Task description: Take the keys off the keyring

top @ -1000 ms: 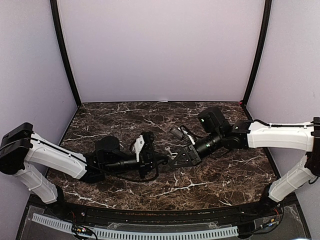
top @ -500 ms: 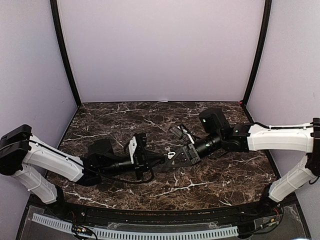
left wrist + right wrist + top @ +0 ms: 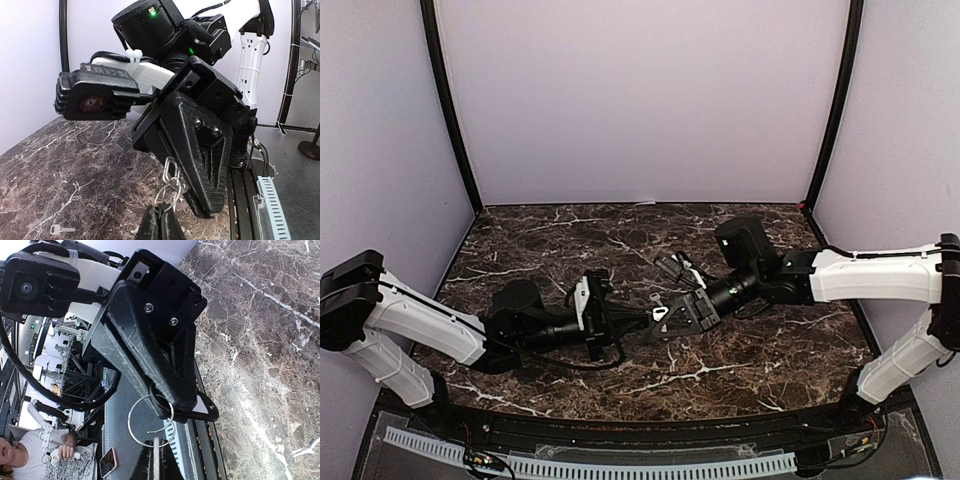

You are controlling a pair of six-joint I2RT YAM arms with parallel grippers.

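The thin silvery metal keyring (image 3: 128, 420) hung in the air over the dark marble table (image 3: 75, 165), pinched between two grippers that met nose to nose. The left gripper (image 3: 161, 222) was closed, and its black wedge-shaped fingers (image 3: 172, 390) bit the upper right edge of the keyring. The right gripper (image 3: 155, 462) was closed too, around a small silvery key (image 3: 156, 452) that was threaded on the lower edge of the keyring. The long axis of this key lay along the line from one gripper to the other, its shaft going straight into the right fingers and its head toward the keyring. The keyring stood with its flat side to the right wrist camera.

To the left of the keyring and below it, a second small silvery loose key (image 3: 61, 229) lay flat on the marble, well apart, with its long axis about left to right in the left wrist view. The broad black finger (image 3: 200, 155) of the right gripper left most of the keyring in view of the left wrist camera. In the top view both grippers hid it almost fully. I could not tell where the black fob was.
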